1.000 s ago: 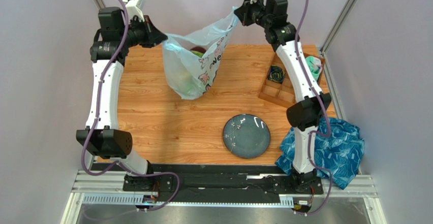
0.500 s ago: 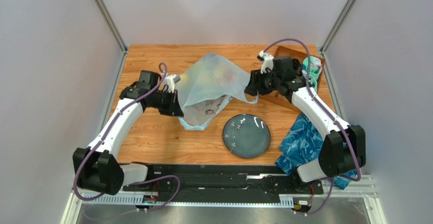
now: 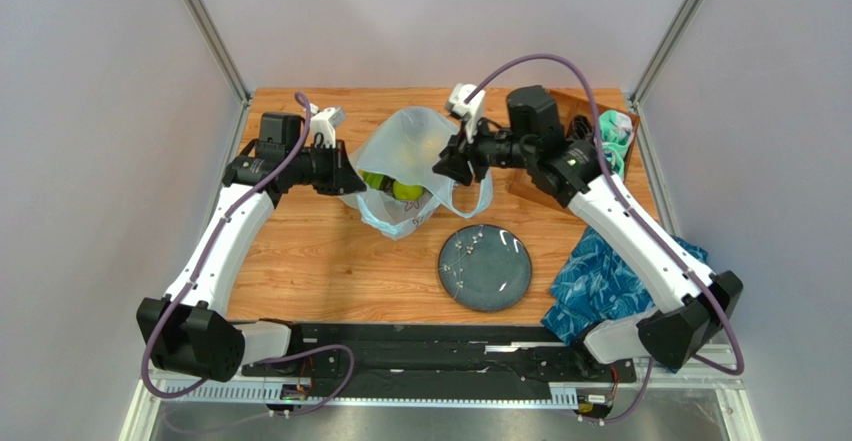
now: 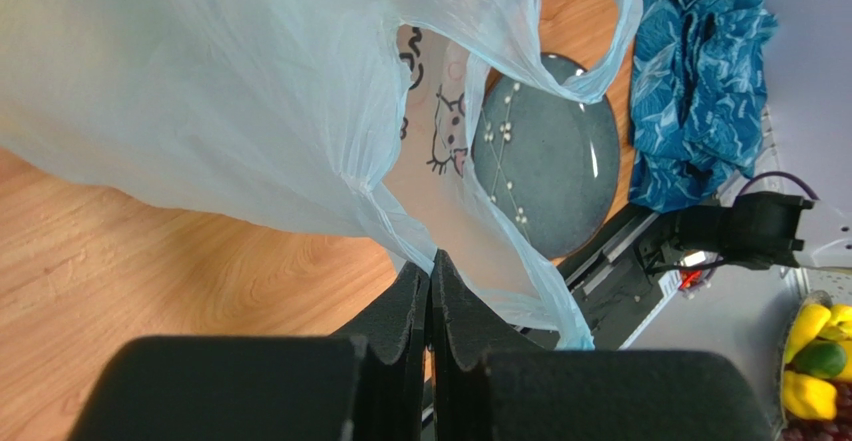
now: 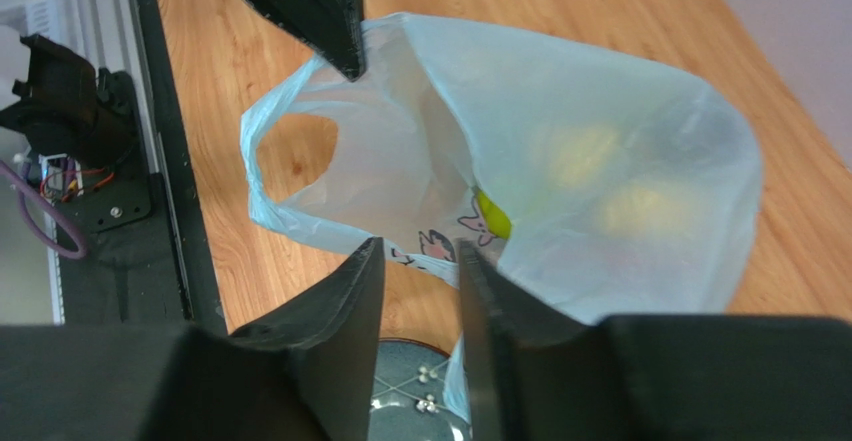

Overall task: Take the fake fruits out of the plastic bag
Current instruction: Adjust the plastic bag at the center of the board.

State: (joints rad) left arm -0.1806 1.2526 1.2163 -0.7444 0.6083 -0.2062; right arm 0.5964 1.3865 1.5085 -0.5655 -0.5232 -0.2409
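Observation:
The pale blue plastic bag (image 3: pixel 420 146) lies on the wooden table with its mouth toward the near side. A green fruit (image 3: pixel 375 181) and a yellow fruit (image 3: pixel 407 191) show in the mouth. My left gripper (image 3: pixel 345 178) is shut on the bag's left rim; in the left wrist view its fingers (image 4: pixel 432 261) pinch the film of the bag (image 4: pixel 250 91). My right gripper (image 3: pixel 447 168) is open at the bag's right rim. In the right wrist view it (image 5: pixel 420 261) stands apart over the bag (image 5: pixel 620 161), with a yellow-green fruit (image 5: pixel 492 216) just ahead and more pale fruits dim behind the film.
A blue-grey plate (image 3: pixel 485 267) lies near the bag toward me. A wooden compartment tray (image 3: pixel 588 103) with rolled socks (image 3: pixel 616 131) stands at the back right. A blue patterned cloth (image 3: pixel 590 281) lies at the near right edge.
Both arms came down from holding the bag stretched high and set it on the table. My right gripper has opened off the handle and moved left to the bag's mouth. Fruits now show.

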